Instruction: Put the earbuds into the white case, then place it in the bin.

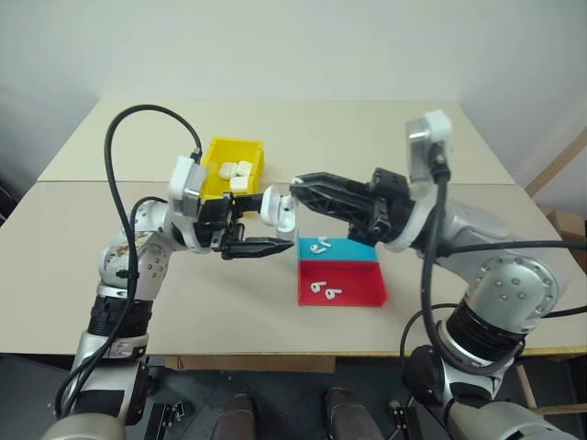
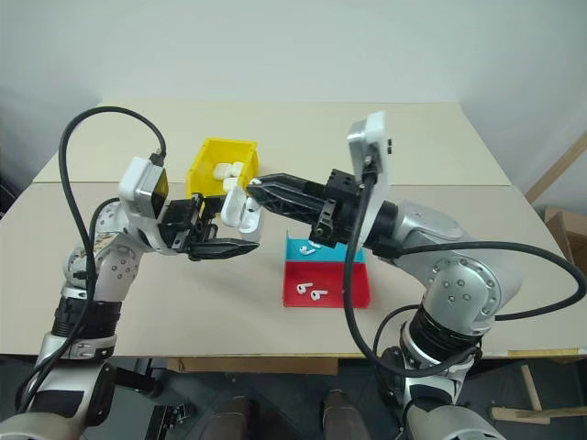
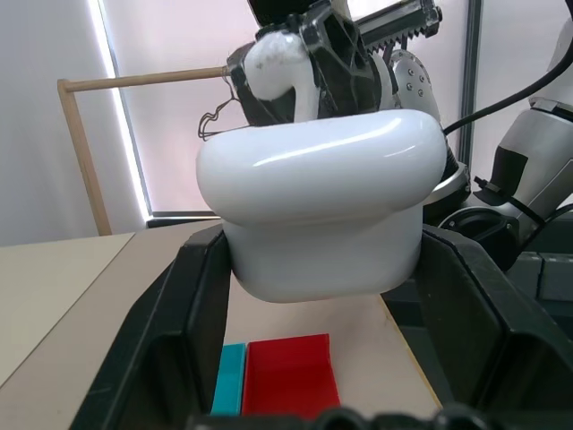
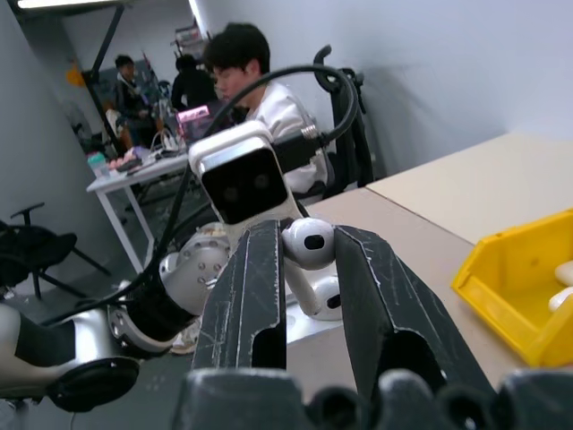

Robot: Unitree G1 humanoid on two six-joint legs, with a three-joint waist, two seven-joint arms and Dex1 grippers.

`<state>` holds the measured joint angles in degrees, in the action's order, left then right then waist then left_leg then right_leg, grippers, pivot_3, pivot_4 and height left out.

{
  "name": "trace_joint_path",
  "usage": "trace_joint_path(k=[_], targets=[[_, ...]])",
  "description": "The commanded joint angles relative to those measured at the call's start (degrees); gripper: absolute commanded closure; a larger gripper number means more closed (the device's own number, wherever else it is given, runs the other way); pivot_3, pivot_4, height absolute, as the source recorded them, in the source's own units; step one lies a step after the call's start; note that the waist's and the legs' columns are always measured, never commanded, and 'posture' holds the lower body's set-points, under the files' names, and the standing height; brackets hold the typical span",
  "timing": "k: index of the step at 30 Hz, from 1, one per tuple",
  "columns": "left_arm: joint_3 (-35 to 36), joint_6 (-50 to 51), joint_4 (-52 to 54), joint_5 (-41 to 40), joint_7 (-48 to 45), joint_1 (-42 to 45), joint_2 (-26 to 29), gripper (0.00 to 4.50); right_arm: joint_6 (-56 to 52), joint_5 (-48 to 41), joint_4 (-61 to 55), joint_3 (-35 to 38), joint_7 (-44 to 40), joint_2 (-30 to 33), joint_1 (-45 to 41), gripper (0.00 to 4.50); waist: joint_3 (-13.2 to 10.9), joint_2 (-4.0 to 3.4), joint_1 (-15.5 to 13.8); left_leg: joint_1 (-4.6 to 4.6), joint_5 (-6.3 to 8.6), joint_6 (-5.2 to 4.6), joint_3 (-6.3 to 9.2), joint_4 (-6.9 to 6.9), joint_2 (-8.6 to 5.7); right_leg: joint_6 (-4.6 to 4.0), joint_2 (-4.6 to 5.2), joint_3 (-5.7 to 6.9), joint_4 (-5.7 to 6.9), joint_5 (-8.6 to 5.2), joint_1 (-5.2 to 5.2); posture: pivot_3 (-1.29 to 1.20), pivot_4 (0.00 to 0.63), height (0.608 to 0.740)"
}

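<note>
The left gripper (image 1: 260, 229) is clamped on a white case (image 1: 276, 207), a glossy rounded pebble held up above the surface (image 1: 183, 302) with its lid flipped open. In the left wrist view the case (image 3: 322, 210) sits squeezed between the two black fingers (image 3: 170, 331).

The right gripper (image 1: 298, 188) comes in from the case's 3 o'clock, its tips right at the case's open top. Its fingers are nearly shut on one small white earbud (image 4: 309, 244), bulb between the pads, stem pointing toward the case.

At 10 o'clock from the case stands a yellow bin (image 1: 216, 174), with several more white cases (image 1: 236, 174) lying in it. At 5 o'clock from the case lies a flat tray (image 1: 362, 289), teal at the back, red at the front. Two earbuds rest on the teal half, and two earbuds (image 1: 323, 290) lie on the red half.
</note>
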<state>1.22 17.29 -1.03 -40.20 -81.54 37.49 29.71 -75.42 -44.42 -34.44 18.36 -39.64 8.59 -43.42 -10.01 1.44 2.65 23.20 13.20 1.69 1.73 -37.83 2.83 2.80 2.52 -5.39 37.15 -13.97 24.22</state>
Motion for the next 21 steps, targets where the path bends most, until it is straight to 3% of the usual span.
trace_joint_path(k=[1, 11, 21], targets=[[0.45, -1.2, -0.72, 0.74, -0.83, 1.74, 0.2, 1.69, 2.5, -4.21, -1.64, -1.82, 1.63, 0.77, 0.25, 3.87, 0.0, 0.0, 0.02, 0.0, 0.0, 0.0, 0.0, 0.0, 0.0, 0.0, 0.0, 0.0, 0.0, 0.0, 0.0, 0.0, 0.15, 0.74], [0.81, -1.94, -1.63, 1.74, -1.38, 2.15, 0.01, 1.69, 5.46, -11.73, -1.77, -4.6, 4.12, 5.12, 2.18, 3.87, 0.0, 0.0, 0.02, 0.0, 0.0, 0.0, 0.01, 0.0, 0.01, 0.0, -0.01, 0.01, -0.01, 0.0, 0.0, 0.0, 0.15, 0.74], [0.91, -2.03, -1.0, 1.86, -1.19, 1.66, -0.07, 1.69, 11.59, -11.34, 0.11, -9.16, 6.22, 9.08, 4.44, 3.87, 0.0, 0.0, 0.02, -0.01, 0.0, 0.0, 0.0, 0.0, 0.01, 0.0, -0.01, 0.0, -0.02, -0.01, 0.0, 0.0, 0.15, 0.74]])
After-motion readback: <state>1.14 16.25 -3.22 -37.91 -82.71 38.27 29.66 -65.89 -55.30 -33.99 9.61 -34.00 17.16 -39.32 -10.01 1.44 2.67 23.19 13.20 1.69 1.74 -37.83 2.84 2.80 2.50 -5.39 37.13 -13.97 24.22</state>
